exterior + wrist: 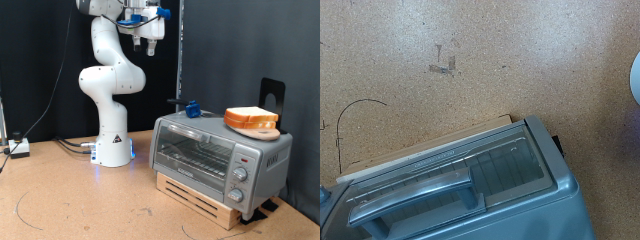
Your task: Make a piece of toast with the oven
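The silver-grey oven (220,155) stands on the wooden table at the exterior view's right, with its glass door closed and knobs on its side panel. A bread slice with an orange-brown crust (250,117) lies on a round wooden board (264,131) on top of the oven. A second slice lies with it. My gripper (150,42) is high above the table at the exterior view's top, well clear of the oven, and holds nothing that shows. In the wrist view the oven (520,195) and its grey bar handle (415,195) show from above; my fingers do not show.
The oven rests on a low wooden crate (200,195). A small blue object (192,108) sits on the oven's far top corner. A black stand (272,95) rises behind the board. Cables (70,146) run across the table by the robot base (112,150).
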### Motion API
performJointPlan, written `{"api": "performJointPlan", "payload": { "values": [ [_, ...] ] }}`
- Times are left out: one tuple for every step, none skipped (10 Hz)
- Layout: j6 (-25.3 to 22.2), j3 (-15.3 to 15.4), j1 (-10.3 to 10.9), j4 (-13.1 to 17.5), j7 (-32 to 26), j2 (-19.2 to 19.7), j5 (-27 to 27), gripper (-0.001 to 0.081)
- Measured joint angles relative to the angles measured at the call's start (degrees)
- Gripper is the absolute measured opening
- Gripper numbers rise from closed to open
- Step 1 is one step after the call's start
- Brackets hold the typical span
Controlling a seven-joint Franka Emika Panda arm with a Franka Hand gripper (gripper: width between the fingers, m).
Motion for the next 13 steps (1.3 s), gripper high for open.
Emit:
{"api": "performJointPlan", "payload": {
  "values": [
    [0.2, 0.2, 0.0, 0.0, -1.1, 0.0, 0.2, 0.0804],
    [0.2, 0.3, 1.0, 0.0, -6.4, 0.0, 0.2, 0.0804],
    [0.1, 0.2, 2.7, 0.0, -12.1, 0.0, 0.2, 0.0804],
    [0.1, 0.2, 4.3, -0.1, -17.8, 0.0, -0.3, 0.0804],
    [0.8, 0.2, 5.4, -0.5, -23.7, 0.0, -1.8, 0.0804],
    [2.1, 0.1, 6.0, -1.4, -28.7, 0.1, -3.0, 0.0804],
    [2.1, 0.2, 5.7, -1.4, -26.5, 0.1, -2.4, 0.0804],
    [1.9, -0.2, 6.6, -1.3, -30.9, 0.0, -0.7, 0.0804],
    [2.1, -1.0, 8.3, -1.1, -36.7, -0.3, 0.8, 0.0804],
    [2.1, -1.9, 10.2, -0.7, -42.6, -0.6, 2.0, 0.0804],
    [2.1, -3.2, 11.9, -0.5, -48.8, -0.6, 3.0, 0.0804],
    [2.8, -4.7, 13.4, -0.5, -55.7, -0.6, 3.2, 0.0804],
    [3.3, -6.3, 15.0, -0.7, -61.1, -0.3, 3.2, 0.0804]
  ]
}}
